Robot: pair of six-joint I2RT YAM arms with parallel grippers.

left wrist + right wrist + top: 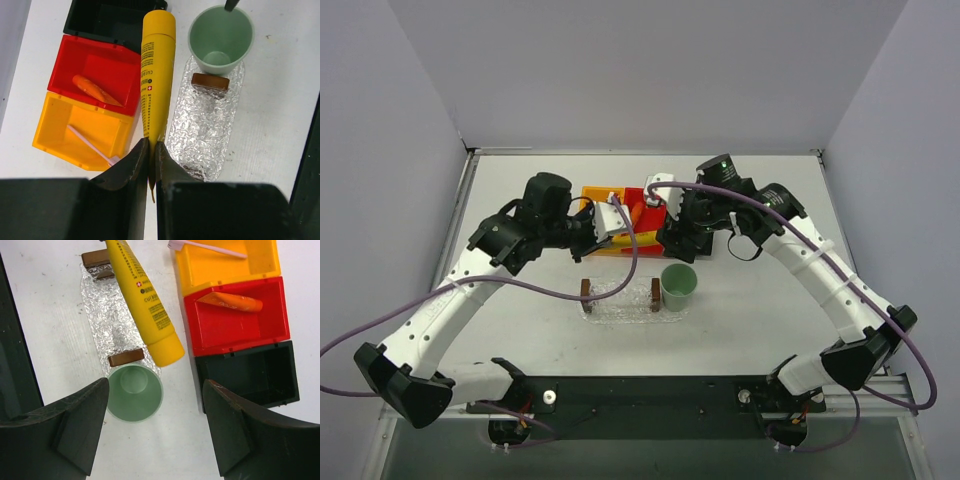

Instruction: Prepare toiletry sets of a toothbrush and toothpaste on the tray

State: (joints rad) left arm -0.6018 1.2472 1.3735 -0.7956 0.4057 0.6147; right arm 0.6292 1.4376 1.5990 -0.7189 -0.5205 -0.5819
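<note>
My left gripper [152, 146] is shut on the crimped end of the yellow toothpaste tube [156, 75]. It holds the tube in the air between the bins and the clear bumpy tray [205, 125]. The tube also shows in the right wrist view [142, 300], over the tray's edge [107, 315]. The orange toothpaste tube [95, 90] lies in the red bin [107, 62]. The pale toothbrush [90, 144] lies in the orange bin [60, 125]. My right gripper [156, 385] is open and empty, above the table between the green cup and the black bin. In the top view the left gripper [610, 222] and right gripper [675, 235] hover behind the tray [620, 302].
A pale green cup [134, 392] stands upright at one end of the tray, also in the top view [678, 285]. Brown blocks [126, 357] sit at both tray ends. An empty black bin [250, 372] adjoins the red bin. Grey walls enclose the table.
</note>
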